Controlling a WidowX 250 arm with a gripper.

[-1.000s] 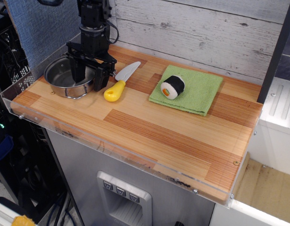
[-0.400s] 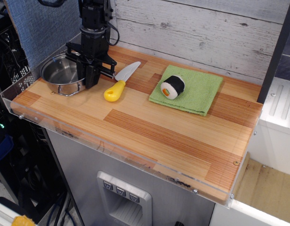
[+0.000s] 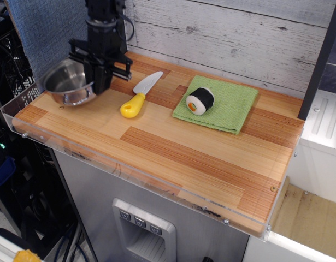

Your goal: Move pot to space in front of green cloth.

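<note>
gripper (image 3: 100,82): black, jaws pinching the right rim of the pot
pot (image 3: 66,82): shiny steel, tilted, lifted off the counter at the far left end, near the edge
green cloth (image 3: 217,103): flat on the counter, right of centre, well apart from the pot
sushi roll (image 3: 200,100): sits on the cloth's left part
knife (image 3: 139,95): yellow handle, lies between pot and cloth
counter (image 3: 173,158): wood, bare in front of the cloth
</note>
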